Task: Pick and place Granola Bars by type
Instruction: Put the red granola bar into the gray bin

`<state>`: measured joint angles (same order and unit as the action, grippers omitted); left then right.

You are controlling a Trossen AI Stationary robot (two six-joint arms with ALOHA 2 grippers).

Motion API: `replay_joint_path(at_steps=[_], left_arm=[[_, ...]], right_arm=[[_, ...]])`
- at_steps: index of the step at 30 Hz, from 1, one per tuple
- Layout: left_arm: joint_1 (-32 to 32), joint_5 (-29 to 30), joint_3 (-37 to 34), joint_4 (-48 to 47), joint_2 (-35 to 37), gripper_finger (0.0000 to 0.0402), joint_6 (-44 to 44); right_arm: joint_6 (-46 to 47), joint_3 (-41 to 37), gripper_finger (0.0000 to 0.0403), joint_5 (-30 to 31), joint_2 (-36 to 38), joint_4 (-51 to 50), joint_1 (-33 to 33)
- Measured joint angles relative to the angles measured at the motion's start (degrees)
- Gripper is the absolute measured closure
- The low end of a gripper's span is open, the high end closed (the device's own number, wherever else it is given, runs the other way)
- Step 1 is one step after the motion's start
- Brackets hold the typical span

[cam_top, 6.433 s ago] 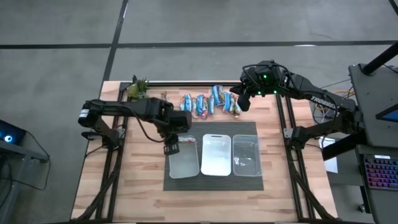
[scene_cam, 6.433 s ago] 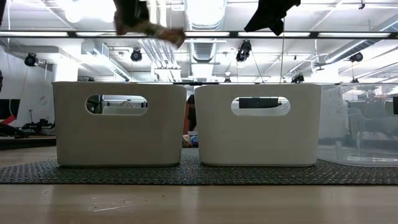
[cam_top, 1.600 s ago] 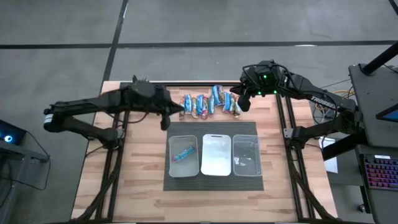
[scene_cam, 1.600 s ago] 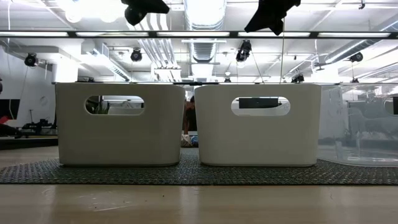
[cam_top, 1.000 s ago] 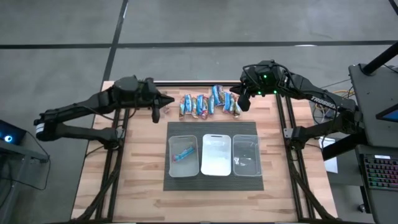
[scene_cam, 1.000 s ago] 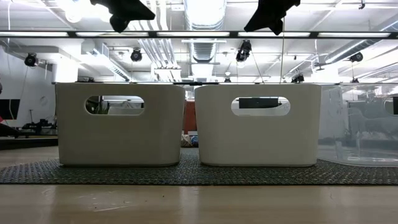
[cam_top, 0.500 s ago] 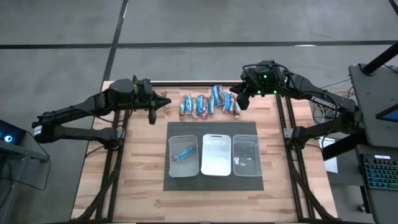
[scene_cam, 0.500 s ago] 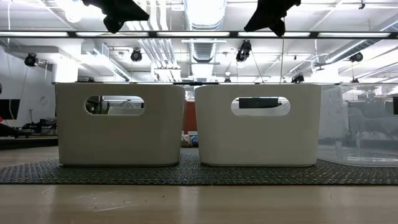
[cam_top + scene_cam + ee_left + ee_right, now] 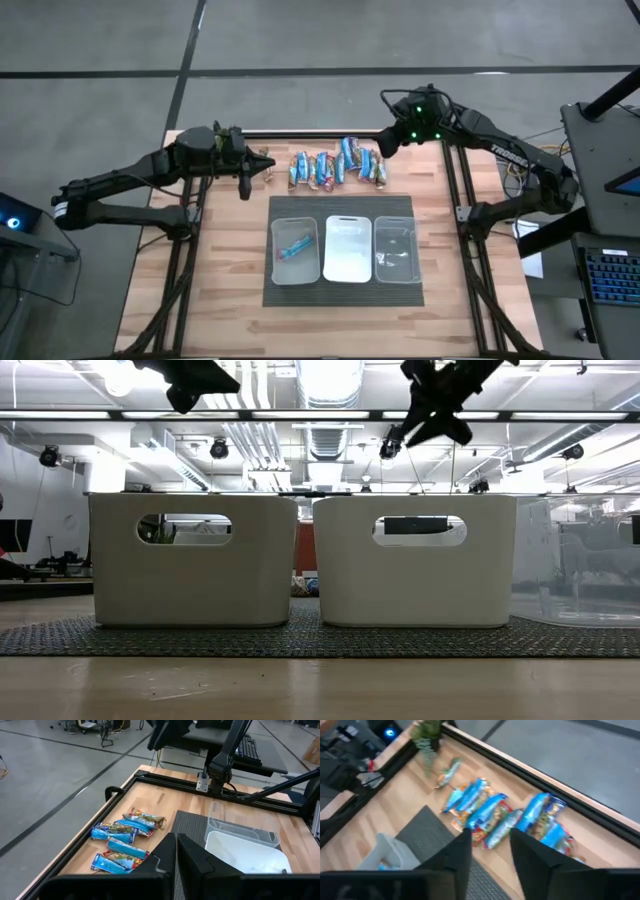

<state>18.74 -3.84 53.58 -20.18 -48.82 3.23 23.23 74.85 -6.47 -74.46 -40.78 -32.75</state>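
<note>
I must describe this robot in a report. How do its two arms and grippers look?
Both arms are dark, almost black, built of slim jointed links. The right arm carries white lettering on one link and small green lights near its wrist. The left arm shows a pale band near its elbow. The left gripper and the right gripper each have two flat, dark, angular fingers.

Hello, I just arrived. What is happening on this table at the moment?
Two robot arms are sorting granola bars from a pile at the table's far edge into three bins. The left bin holds one blue bar; I see no bars in the others. The right gripper, fingers apart, hangs over the pile's right end. The left gripper, shut and empty, waits left of the pile.
</note>
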Motion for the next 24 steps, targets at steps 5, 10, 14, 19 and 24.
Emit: replay_joint_path(at_steps=[5,10,14,19,24], left_arm=[[0.0,0.0,0.0,0.0,0.0,0.0401,0.0],[0.0,0.0,0.0,0.0,0.0,0.0401,0.2],[0.0,0.1,0.0,0.0,0.0,0.0401,0.7],[0.0,0.1,0.0,0.0,0.0,0.0401,1.2],[0.0,0.1,0.0,0.0,0.0,0.0401,1.5]], right_arm=[[0.5,0.8,0.0206,-0.1,-1.9,-0.1,-2.8],[2.1,3.2,0.0183,0.1,-4.7,-1.0,-5.3],[2.5,5.3,0.0182,-0.1,-7.5,-1.1,-7.2],[3.8,9.2,0.0182,0.7,-11.6,-5.1,-9.9],[3.9,12.3,0.0182,2.0,-15.6,-9.8,-12.3]])
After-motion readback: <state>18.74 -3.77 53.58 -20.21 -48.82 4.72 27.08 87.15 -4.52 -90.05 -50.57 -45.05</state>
